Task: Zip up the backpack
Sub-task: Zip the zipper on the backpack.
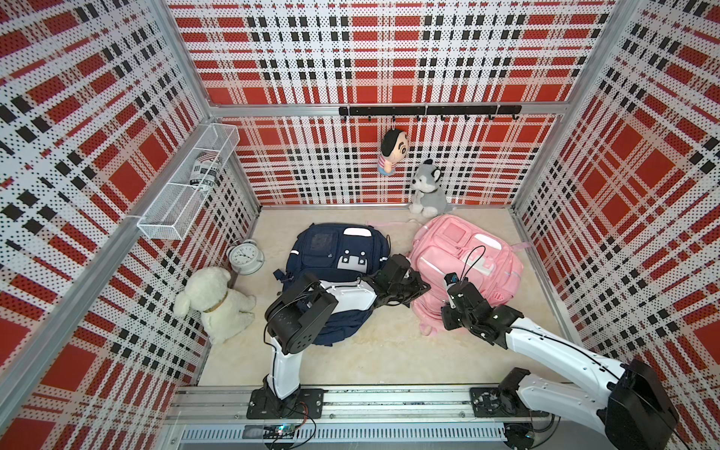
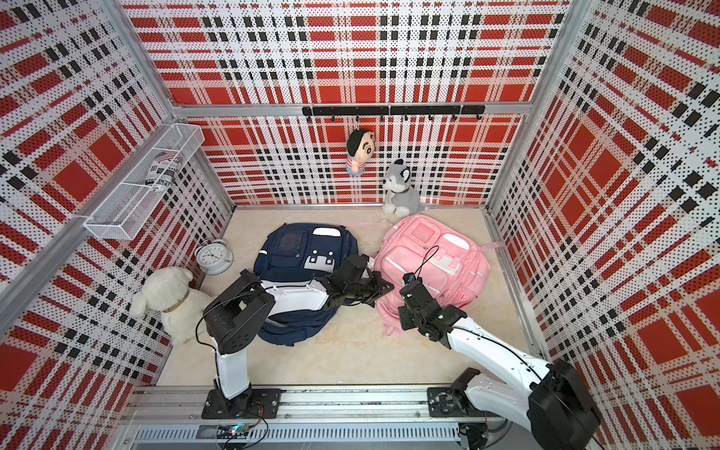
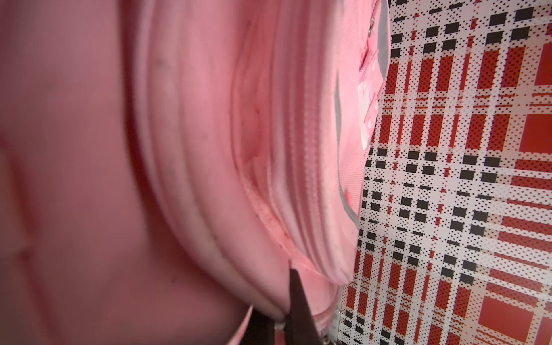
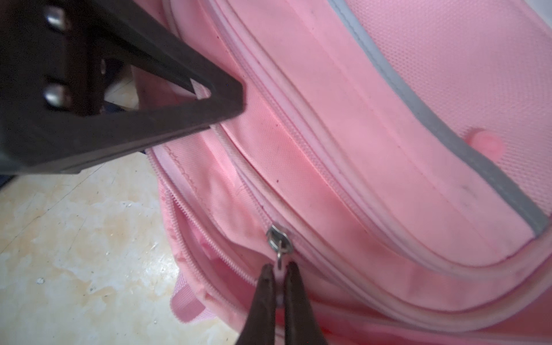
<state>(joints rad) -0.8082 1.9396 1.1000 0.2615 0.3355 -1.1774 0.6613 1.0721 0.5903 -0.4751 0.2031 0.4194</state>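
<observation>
The pink backpack (image 1: 475, 253) (image 2: 436, 249) lies face up on the right of the floor. My left gripper (image 1: 424, 289) (image 2: 389, 289) reaches across to its near-left edge and is shut on a fold of the pink fabric (image 3: 272, 289). My right gripper (image 1: 448, 309) (image 4: 279, 268) is at the bag's near edge, shut on the zipper pull just below the metal slider (image 4: 279, 240). The zipper teeth (image 4: 209, 239) stand parted on one side of the slider, leaving that compartment open. The left gripper's fingers (image 4: 236, 98) show pressed onto the bag's seam in the right wrist view.
A navy backpack (image 1: 335, 257) lies under my left arm. A white plush dog (image 1: 218, 300) and an alarm clock (image 1: 245, 255) stand at the left wall, a husky plush (image 1: 426, 189) and a hanging doll (image 1: 391, 152) at the back. A wire shelf (image 1: 187, 183) juts out on the left.
</observation>
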